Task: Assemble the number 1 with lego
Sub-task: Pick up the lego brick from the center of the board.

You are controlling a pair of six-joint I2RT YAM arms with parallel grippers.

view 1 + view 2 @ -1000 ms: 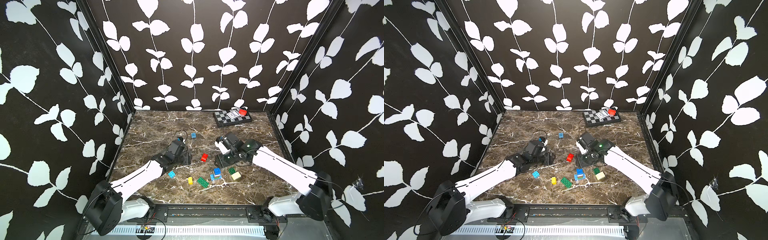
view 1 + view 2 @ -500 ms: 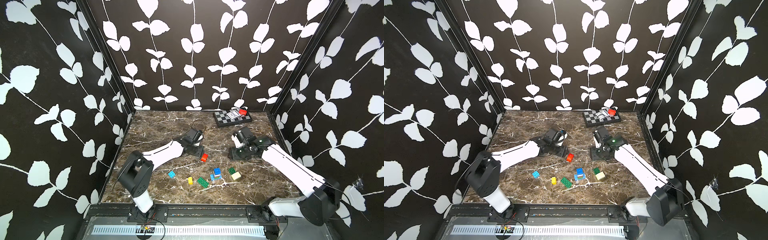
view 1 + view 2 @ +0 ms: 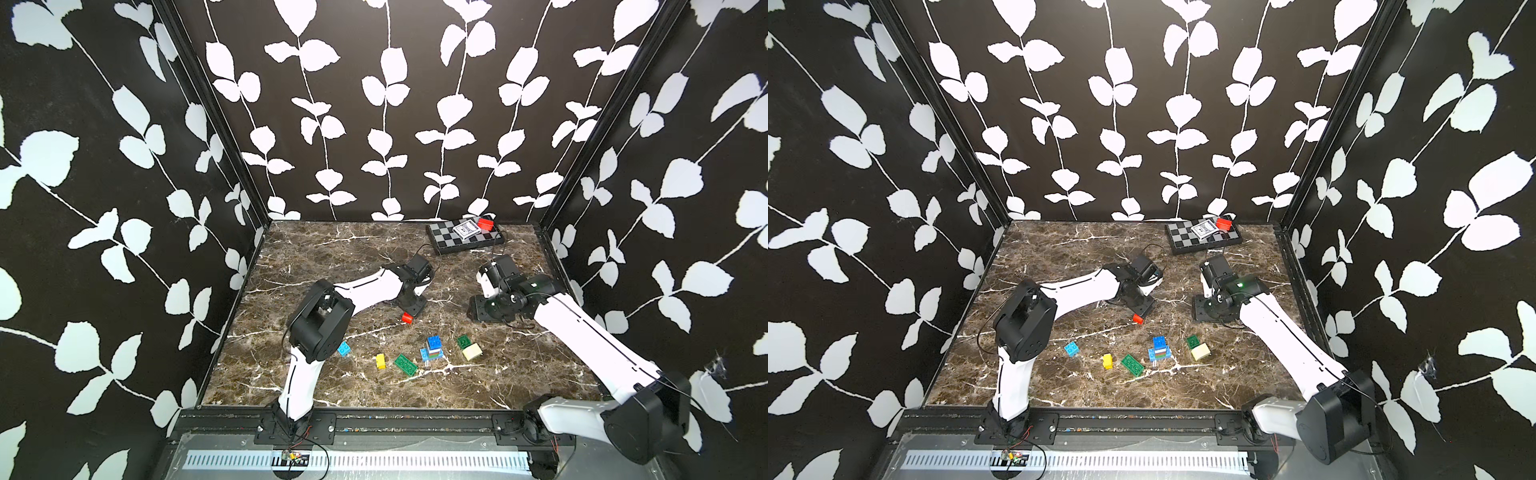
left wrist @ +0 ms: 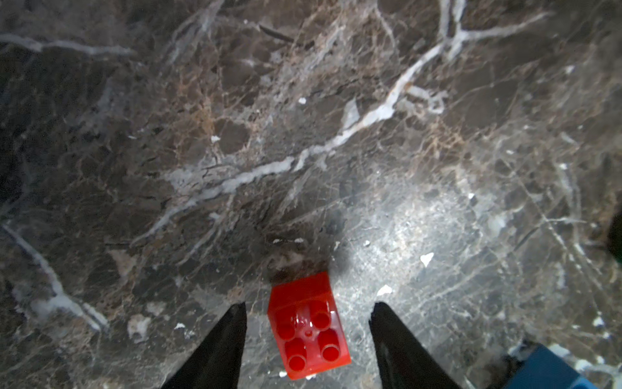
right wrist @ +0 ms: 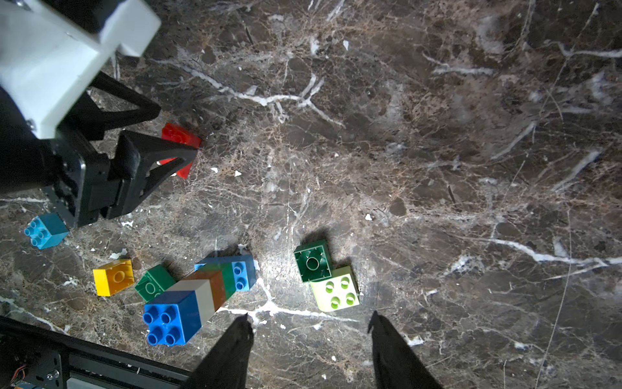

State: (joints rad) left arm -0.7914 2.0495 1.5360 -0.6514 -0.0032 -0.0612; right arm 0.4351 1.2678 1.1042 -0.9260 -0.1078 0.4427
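A red lego brick [image 4: 308, 330] lies studs-up on the marble between the fingers of my left gripper [image 4: 308, 310], which is open with a gap on both sides of the brick. In both top views the left gripper [image 3: 411, 305] hangs just behind the red brick [image 3: 407, 318]. My right gripper [image 5: 309, 320] is open and empty, right of centre [image 3: 478, 307]. Toward the front stands a stack [image 3: 433, 349] with a blue brick on top. Near it are a cream brick [image 3: 472, 351], a dark green square [image 3: 463, 340], a green oblong [image 3: 406, 365], a yellow brick [image 3: 380, 361] and a light blue brick [image 3: 343, 348].
A small chessboard [image 3: 465, 237] with a card pack and a red block on it sits at the back right. Black leaf-patterned walls close the table on three sides. A black rail [image 3: 374, 419] runs along the front edge.
My left arm has reached from the front left toward the centre and now straddles the red brick. My right gripper has pulled back to the right, away from the bricks.
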